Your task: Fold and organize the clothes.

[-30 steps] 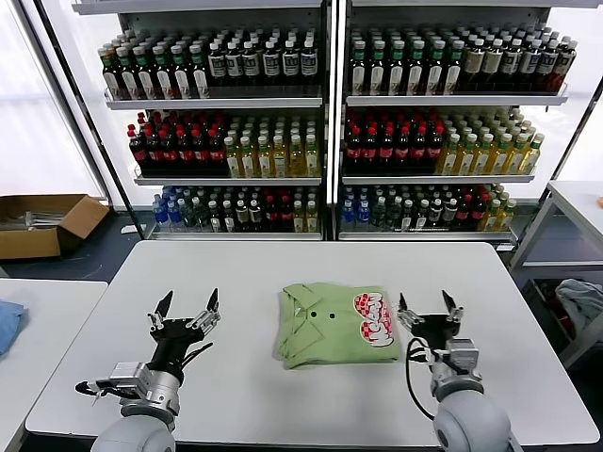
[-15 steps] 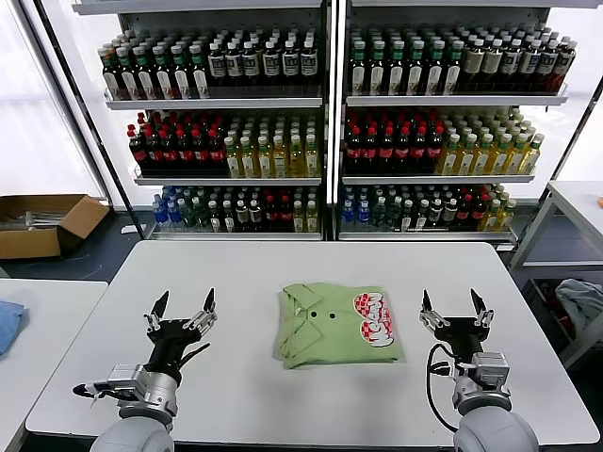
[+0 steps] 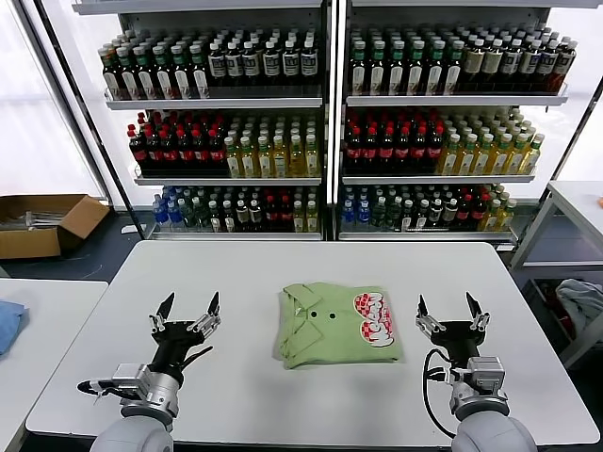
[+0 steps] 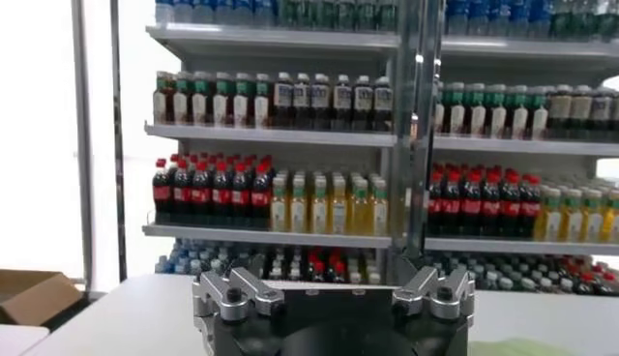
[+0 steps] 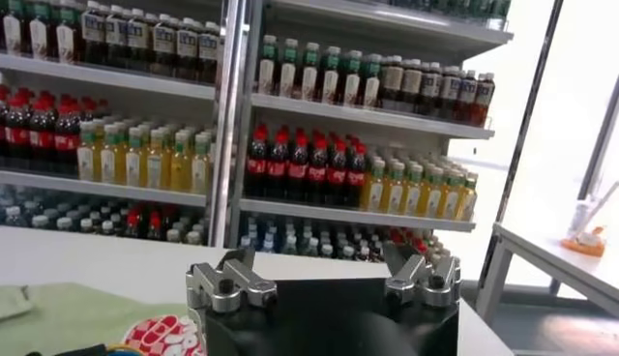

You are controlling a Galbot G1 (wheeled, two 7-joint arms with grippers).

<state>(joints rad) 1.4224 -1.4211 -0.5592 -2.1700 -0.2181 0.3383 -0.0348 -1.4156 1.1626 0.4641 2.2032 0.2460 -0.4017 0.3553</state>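
Observation:
The clothes, one light green polo shirt point(image 3: 335, 325), lie folded into a rectangle at the middle of the white table point(image 3: 254, 268), collar and dark buttons up, red-and-white print toward the right. A corner of the shirt point(image 5: 68, 314) also shows in the right wrist view. My left gripper point(image 3: 187, 307) stands open to the shirt's left, fingers pointing up and away, nothing between them. To the right of the shirt my right gripper point(image 3: 446, 308) is open too and holds nothing. Both are clear of the fabric.
Shelves of bottles point(image 3: 325, 122) stand behind the table. A second table point(image 3: 38, 320) on the left carries a blue cloth point(image 3: 8, 323). A cardboard box point(image 3: 42, 224) sits on the floor at left. At the right stands another table point(image 3: 577, 202), with a grey-white cloth point(image 3: 582, 303) below it.
My right gripper has drawn away from the shirt's right edge toward the right. The left gripper has barely shifted. The shirt has not moved.

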